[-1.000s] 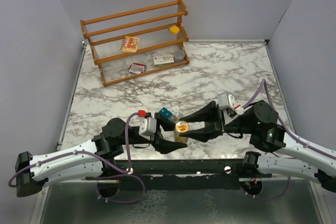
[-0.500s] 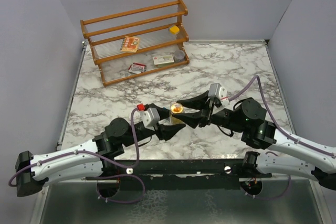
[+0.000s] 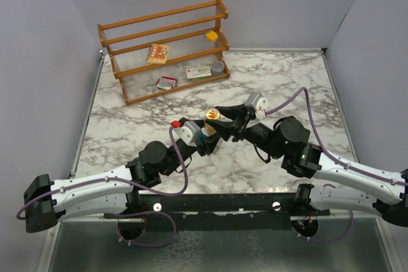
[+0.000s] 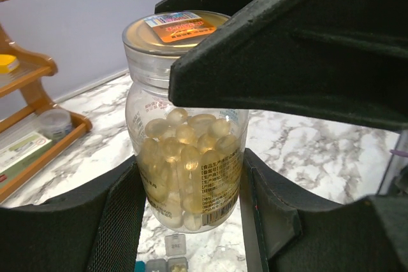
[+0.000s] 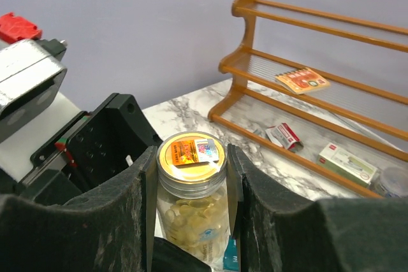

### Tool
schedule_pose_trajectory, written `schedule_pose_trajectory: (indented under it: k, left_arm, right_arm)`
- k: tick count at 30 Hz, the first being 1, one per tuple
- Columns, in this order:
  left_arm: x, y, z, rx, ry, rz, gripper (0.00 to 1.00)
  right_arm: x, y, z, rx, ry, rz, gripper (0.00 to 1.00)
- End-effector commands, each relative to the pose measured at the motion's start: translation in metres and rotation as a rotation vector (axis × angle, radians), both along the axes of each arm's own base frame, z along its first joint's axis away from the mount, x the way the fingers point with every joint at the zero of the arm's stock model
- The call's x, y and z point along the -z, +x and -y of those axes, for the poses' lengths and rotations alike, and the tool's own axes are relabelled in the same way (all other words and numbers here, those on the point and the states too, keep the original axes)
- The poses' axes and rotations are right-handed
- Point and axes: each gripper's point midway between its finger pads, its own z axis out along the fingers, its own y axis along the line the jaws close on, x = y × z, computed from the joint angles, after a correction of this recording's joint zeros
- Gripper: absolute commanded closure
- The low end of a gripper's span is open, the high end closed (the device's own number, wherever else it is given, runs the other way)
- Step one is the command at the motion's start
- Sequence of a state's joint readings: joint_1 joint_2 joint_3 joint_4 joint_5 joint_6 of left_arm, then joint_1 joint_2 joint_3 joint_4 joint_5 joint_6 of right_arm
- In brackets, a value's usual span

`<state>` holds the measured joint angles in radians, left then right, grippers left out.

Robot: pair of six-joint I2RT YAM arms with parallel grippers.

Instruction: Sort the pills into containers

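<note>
**Left gripper** [image 4: 191,211] is clamping the body of the pill bottle [image 4: 185,157] at mid-height. The strip of containers [image 4: 167,260] is lying just beneath the held bottle. Directly above, the right gripper [image 5: 190,186] is pinching the gold lid [image 5: 190,154] between narrow-set jaws. The wooden rack [image 5: 247,27] is standing well beyond. The bottle looks stiff, smooth-walled and nearly full of softgels, so it is likely weighty and slippery; grip the body and turn the lid at its rim.

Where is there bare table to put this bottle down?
Widest bare patch of table: back right, from the end of the rack to the right edge. Another at left, between the rack's front and the left arm. Crowded mid-table: left claw and right claw grip the bottle over the containers.
</note>
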<state>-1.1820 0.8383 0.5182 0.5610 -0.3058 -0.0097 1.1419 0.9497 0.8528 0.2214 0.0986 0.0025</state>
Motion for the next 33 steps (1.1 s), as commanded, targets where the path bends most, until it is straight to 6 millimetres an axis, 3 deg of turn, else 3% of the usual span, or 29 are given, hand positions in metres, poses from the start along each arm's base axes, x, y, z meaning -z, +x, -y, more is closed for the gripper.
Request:
schedule_pose_trajectory:
  k: [1,10,22,23,26,30,33]
  left_arm:
    - [-0.083,0.025,-0.038,-0.218,-0.310,0.088,1.00]
    - [-0.084,0.038,-0.036,-0.315,-0.333,0.088,1.00]
    - [-0.079,0.035,-0.037,-0.306,-0.338,0.088,1.00]
    - [-0.079,0.034,-0.037,-0.302,-0.342,0.088,1.00]
    - [-0.078,0.032,-0.036,-0.288,-0.345,0.085,1.00]
    - [-0.071,0.030,-0.033,-0.261,-0.349,0.063,1.00]
    - [-0.065,0.027,-0.032,-0.238,-0.356,0.044,1.00]
  right_arm:
    - [0.079,0.007,-0.008,0.054,-0.196,-0.139,0.98]
    - [0.102,0.032,-0.010,0.211,-0.266,-0.131,0.98]
    - [0.102,0.038,-0.006,0.253,-0.265,-0.126,0.98]
    - [0.101,0.038,-0.006,0.254,-0.263,-0.129,0.96]
    - [0.097,0.037,-0.004,0.256,-0.245,-0.131,0.71]
    - [0.088,0.036,-0.003,0.253,-0.226,-0.122,0.63]
    - [0.085,0.037,-0.002,0.256,-0.231,-0.115,0.49]
